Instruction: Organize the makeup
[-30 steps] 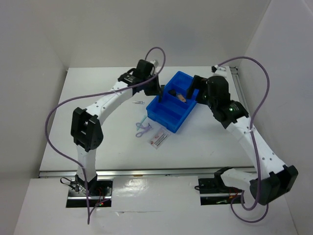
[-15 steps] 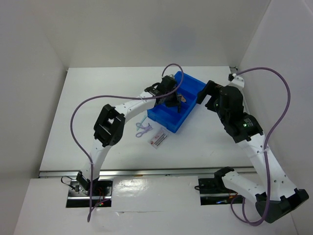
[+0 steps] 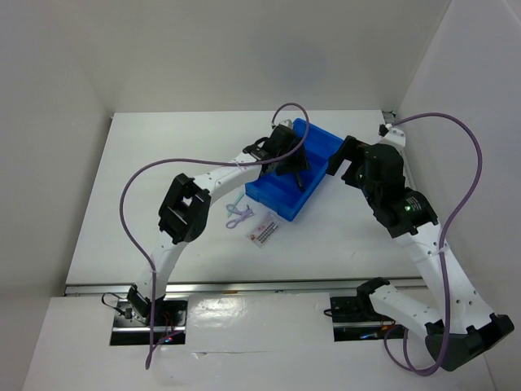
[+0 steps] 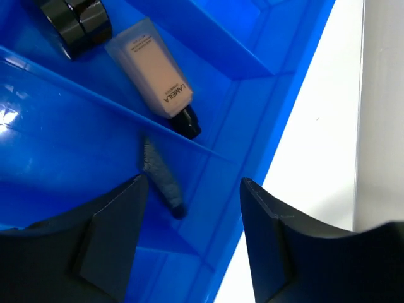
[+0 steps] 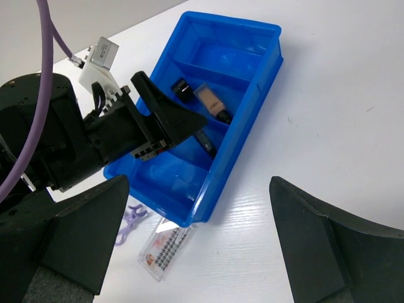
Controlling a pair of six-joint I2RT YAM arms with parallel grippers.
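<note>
**Makeup [image 5: 211, 101]: three pieces in tray, more on tabletop**

Blue tray [image 3: 313, 140] sits at the far middle of the tabletop [image 3: 163, 163], set at an angle.

One compartment holds two items. A tan tube [image 4: 154, 72] with a black cap lies flat, cap end against the divider. A black piece [image 4: 76, 19] lies just beside the tube's other end.

Across that divider, in the next compartment, a slim dark piece [image 4: 161, 180] lies on the tray floor.

Outside the tray, on its near-left side, are a lilac looped tool [image 3: 237, 213] and a white packet [image 3: 263, 230] with red print. They lie close together and both rest on the tabletop, apart from the tray.

Left gripper [image 4: 192, 189] hangs over the tray above the slim dark piece, jaws released with nothing between them.

Right gripper [image 5: 199, 183] is held to the right of the tray and above it, jaws spread wide and holding nothing.
</note>
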